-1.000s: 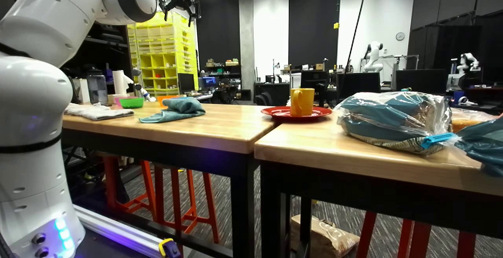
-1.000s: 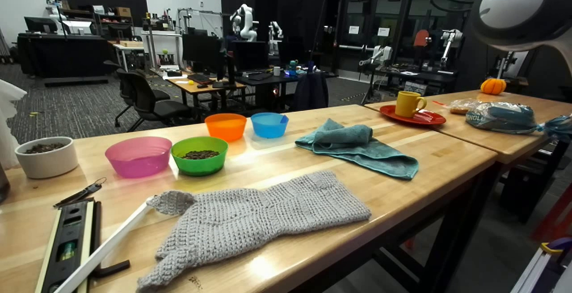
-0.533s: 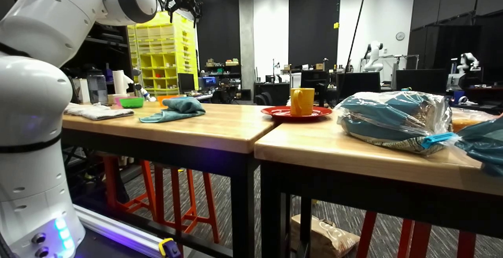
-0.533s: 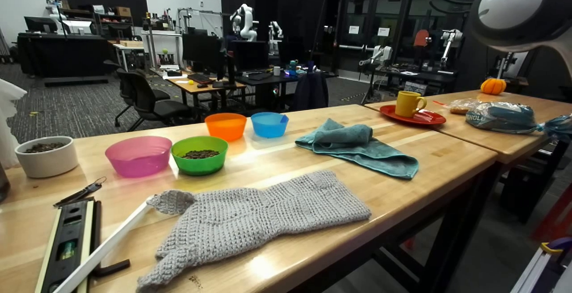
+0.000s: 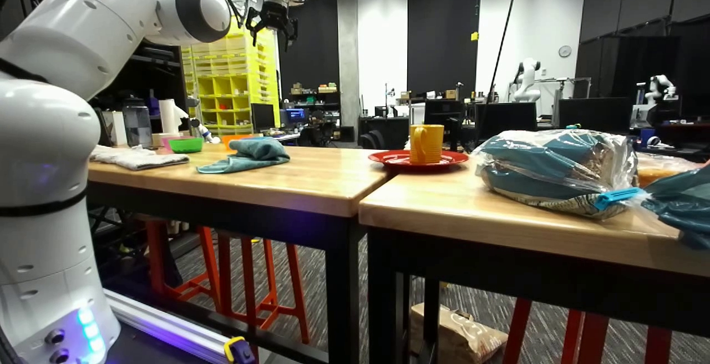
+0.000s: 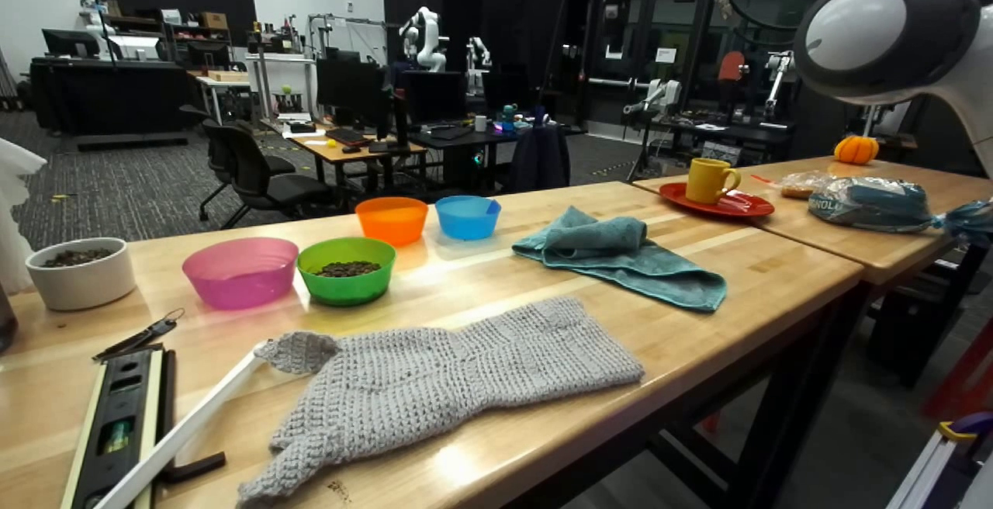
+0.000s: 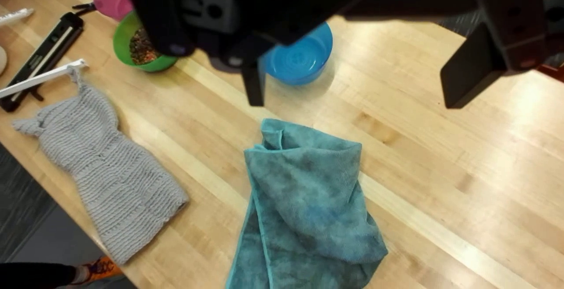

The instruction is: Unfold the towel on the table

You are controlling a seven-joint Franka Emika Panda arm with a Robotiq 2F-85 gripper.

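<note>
The teal towel lies folded and rumpled on the wooden table in both exterior views (image 5: pixel 249 155) (image 6: pixel 621 249). One end is bunched into a thick fold and a flatter corner spreads towards the table's front edge. The wrist view shows the towel (image 7: pixel 313 201) below the jaws, with its lower end cut off by the frame. My gripper (image 5: pixel 270 44) is high above the table, well clear of the towel. In the wrist view the gripper (image 7: pixel 354 104) has its fingers wide apart with nothing between them. It is dark against the dark doors in the exterior view that shows the grey knit piece.
A grey knit piece (image 6: pixel 465 369) lies beside the towel. Blue (image 6: pixel 467 218), orange (image 6: pixel 392 220), green (image 6: pixel 346 270) and pink (image 6: pixel 240 272) bowls stand along the back. A red plate (image 6: pixel 752 205) with a yellow mug (image 6: pixel 706 181) and a bagged loaf (image 6: pixel 869 202) are farther along.
My gripper has come down and moved to the right in the exterior view that shows it clearly, and the arm's elbow has shifted with it. The towel has not moved.
</note>
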